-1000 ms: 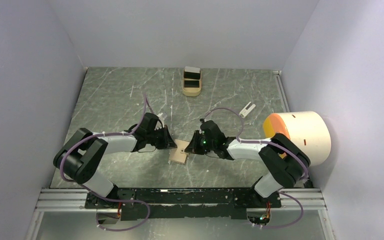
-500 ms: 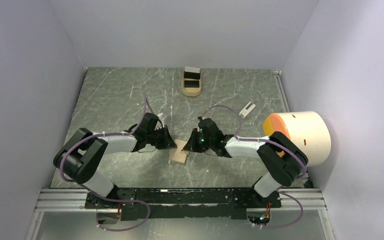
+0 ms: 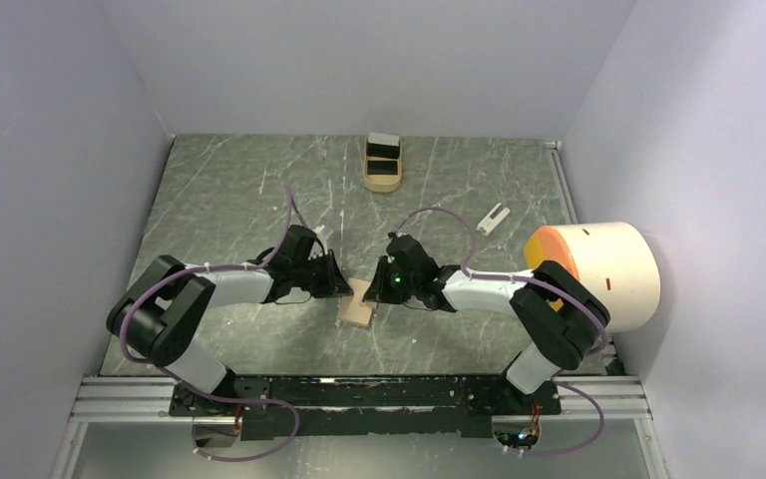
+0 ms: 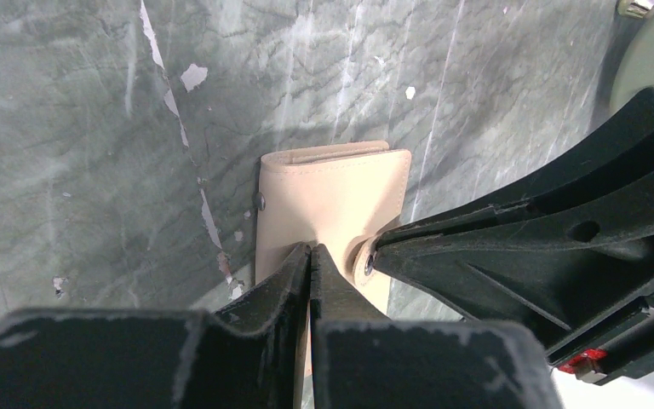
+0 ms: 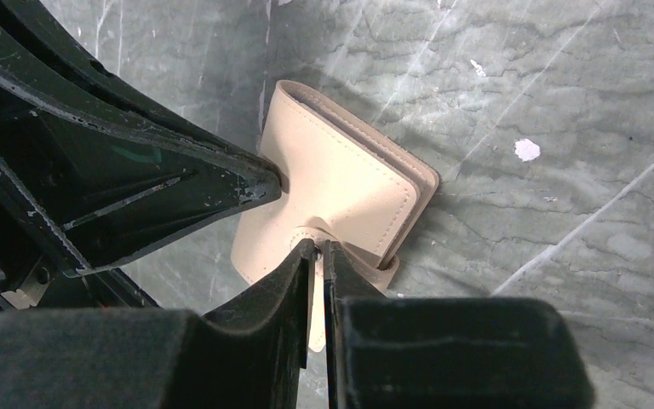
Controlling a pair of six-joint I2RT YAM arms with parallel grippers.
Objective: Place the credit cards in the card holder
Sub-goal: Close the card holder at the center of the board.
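The tan card holder (image 3: 359, 305) lies folded on the table between my two grippers. My left gripper (image 4: 309, 250) is shut, pressing on the top of the card holder (image 4: 332, 196). From the opposite side, my right gripper (image 5: 318, 245) is shut on the closing tab with its snap, at the card holder's (image 5: 341, 183) near edge. In the top view the left gripper (image 3: 345, 284) and the right gripper (image 3: 375, 288) nearly meet over it. The credit cards (image 3: 383, 152), white and black, sit in the tan tray (image 3: 382, 181) at the back.
A large white cylinder with an orange face (image 3: 598, 267) lies at the right edge, close to the right arm. A small white object (image 3: 494, 217) rests on the table behind it. Pale walls close in the left, back and right sides.
The right gripper has crept a little to the left, toward the left gripper, still pinching the tab. The left arm and the card holder have stayed in place.
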